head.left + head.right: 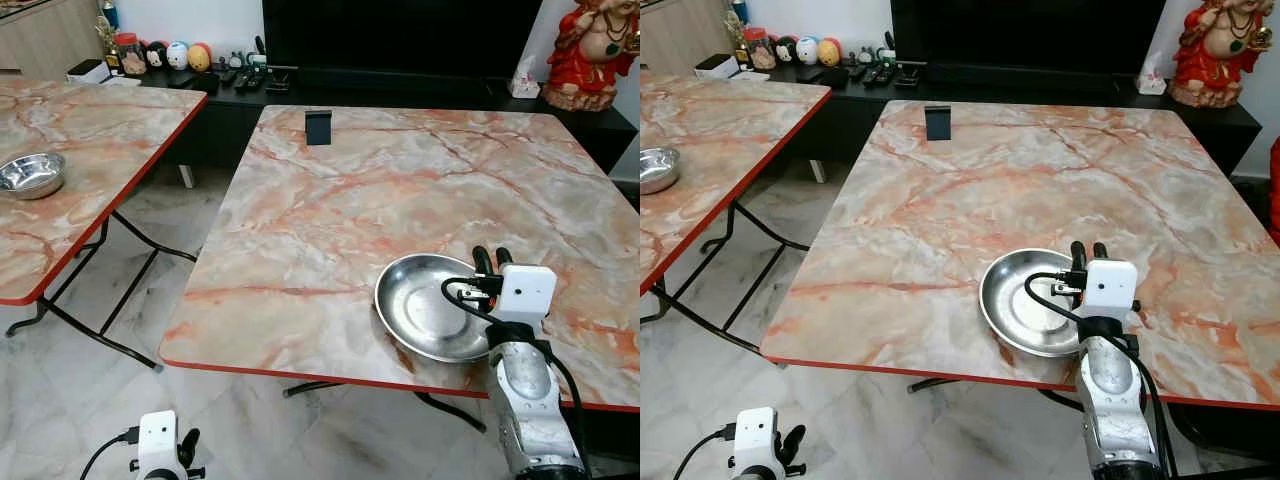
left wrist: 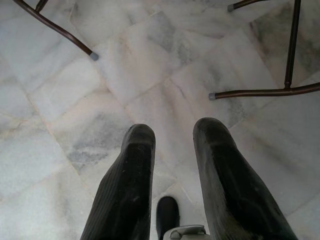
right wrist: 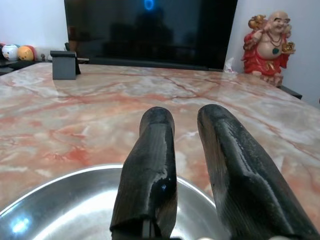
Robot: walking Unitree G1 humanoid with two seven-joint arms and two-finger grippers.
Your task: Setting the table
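Our right gripper (image 1: pixel 1087 250) hovers over the plate (image 1: pixel 1035 300) near the table's (image 1: pixel 940 200) front edge, fingers slightly parted, empty. We judge the steel plate light, stiff and slippery; pinch its rim.

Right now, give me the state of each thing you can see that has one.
Steel plate: upright, empty, near the table's front edge.
Steel bowl: upright, empty, on the side table.
Right claw: open, over the plate's far rim, holding nothing.
Left claw: open, hanging over the floor.
Black stand: upright at the far edge.
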